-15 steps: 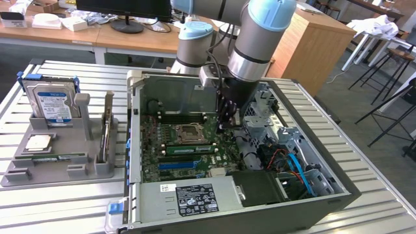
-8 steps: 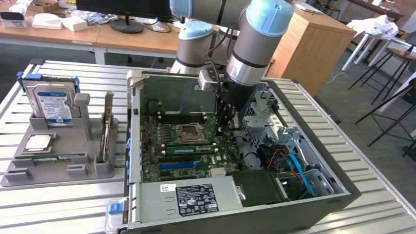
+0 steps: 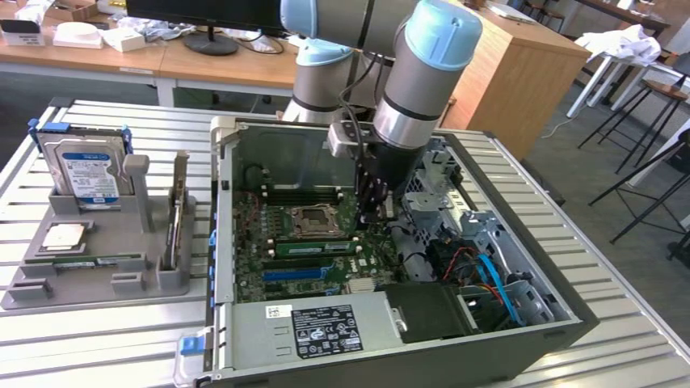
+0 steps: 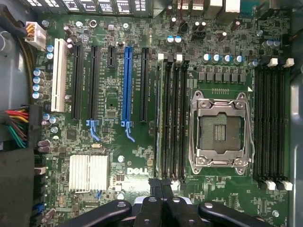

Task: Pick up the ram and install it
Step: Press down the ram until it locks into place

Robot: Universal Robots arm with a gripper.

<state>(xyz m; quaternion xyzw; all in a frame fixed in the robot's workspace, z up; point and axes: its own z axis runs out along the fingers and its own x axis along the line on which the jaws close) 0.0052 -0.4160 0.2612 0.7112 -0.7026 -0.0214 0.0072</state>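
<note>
The ram (image 3: 315, 243) is a thin green stick standing on edge in a memory slot of the motherboard (image 3: 283, 267), just in front of the processor socket (image 3: 313, 216). In the wrist view the ram (image 4: 158, 118) shows as a pale narrow edge in the outermost slot beside the socket (image 4: 220, 130). My gripper (image 3: 372, 217) hangs low inside the open computer case, at one end of that stick. Its dark fingertips (image 4: 154, 185) are pressed together, so the gripper (image 4: 161, 183) is shut with nothing visible between them. I cannot tell whether the tips touch the stick.
The case walls (image 3: 221, 242), drive cage (image 3: 453, 218) and cables (image 3: 490, 271) hem the arm in. A grey holder tray (image 3: 65, 279) at the exterior view's left carries a blue-labelled hard drive (image 3: 89, 174), a square silver processor chip (image 3: 63, 236) and an upright card (image 3: 176, 214). A power supply (image 3: 323, 327) sits at the case front.
</note>
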